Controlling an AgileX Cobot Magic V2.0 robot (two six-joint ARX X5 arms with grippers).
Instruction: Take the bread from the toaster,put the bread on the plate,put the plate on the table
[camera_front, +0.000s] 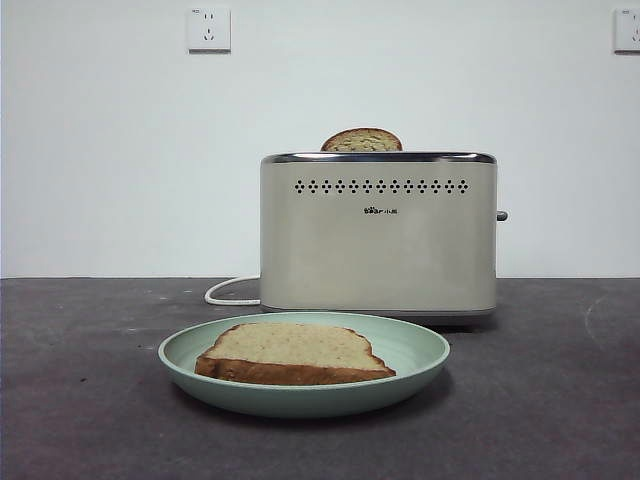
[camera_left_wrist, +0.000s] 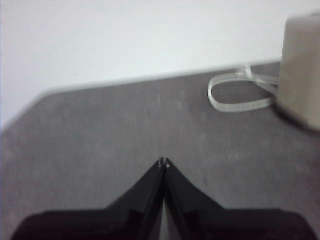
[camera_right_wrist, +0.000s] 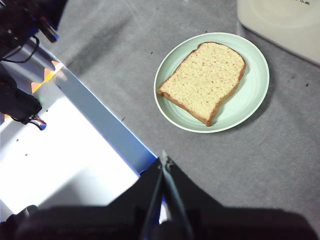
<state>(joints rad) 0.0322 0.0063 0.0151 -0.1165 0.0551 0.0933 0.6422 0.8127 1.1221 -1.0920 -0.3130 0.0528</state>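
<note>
The bread (camera_front: 292, 352) lies flat on the mint-green plate (camera_front: 420, 352), which rests on the dark table (camera_front: 560, 400) in front of the cream toaster (camera_front: 378, 235). In the right wrist view the bread (camera_right_wrist: 204, 80) and plate (camera_right_wrist: 250, 95) lie ahead of my right gripper (camera_right_wrist: 163, 161), which is shut, empty and raised above the table's near edge. My left gripper (camera_left_wrist: 163, 162) is shut and empty over bare table, with the toaster's side (camera_left_wrist: 301, 70) off to one side. Neither gripper shows in the front view.
A second, darker slice (camera_front: 362, 140) sticks up from the toaster's slot. The toaster's white cord (camera_front: 228, 292) loops on the table beside it and shows in the left wrist view (camera_left_wrist: 235, 95). A white frame with a blue edge (camera_right_wrist: 100, 125) borders the table.
</note>
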